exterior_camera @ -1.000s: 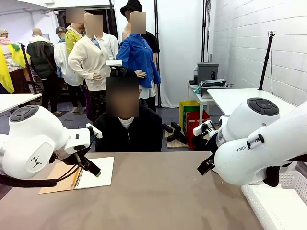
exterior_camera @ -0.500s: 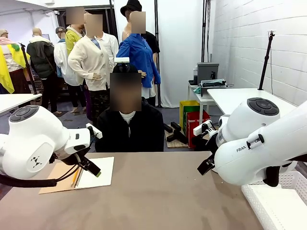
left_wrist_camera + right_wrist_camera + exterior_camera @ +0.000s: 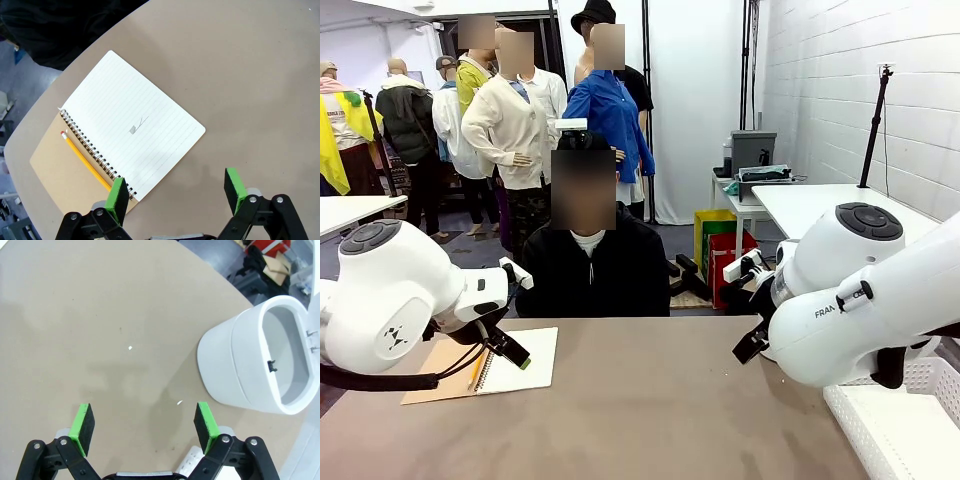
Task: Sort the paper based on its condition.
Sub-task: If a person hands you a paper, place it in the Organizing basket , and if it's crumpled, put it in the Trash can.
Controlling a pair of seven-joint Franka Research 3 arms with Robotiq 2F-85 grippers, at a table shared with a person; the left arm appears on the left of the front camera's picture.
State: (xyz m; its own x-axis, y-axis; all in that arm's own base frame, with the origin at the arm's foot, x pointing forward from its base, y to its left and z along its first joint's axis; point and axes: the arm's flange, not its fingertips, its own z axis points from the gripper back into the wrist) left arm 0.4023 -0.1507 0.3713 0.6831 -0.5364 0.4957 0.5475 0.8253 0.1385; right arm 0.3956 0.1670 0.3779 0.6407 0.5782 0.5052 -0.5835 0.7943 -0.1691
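Paper on the table: a lined page [image 3: 132,125], flat & smooth, bound in the open spiral notebook [image 3: 510,360] at the left end of the table [image 3: 660,410], w/ a pencil [image 3: 85,160] on the tan cover beside the coil. The left gripper [image 3: 175,179] hangs just above the notebook's near corner, jaws wide, nothing btwn the pads. The right gripper [image 3: 144,407] hovers over bare tabletop, likewise wide & empty, w/ a white basket [image 3: 930,375] at the right end near that arm. Change over the last sec: the person [image 3: 590,275] opposite has sat up a little & shifted slightly toward the right arm. Arms, notebook & pencil are where they were. Judged from this, sorting hasn't begun. Both arms look to be waiting for paper from the person.
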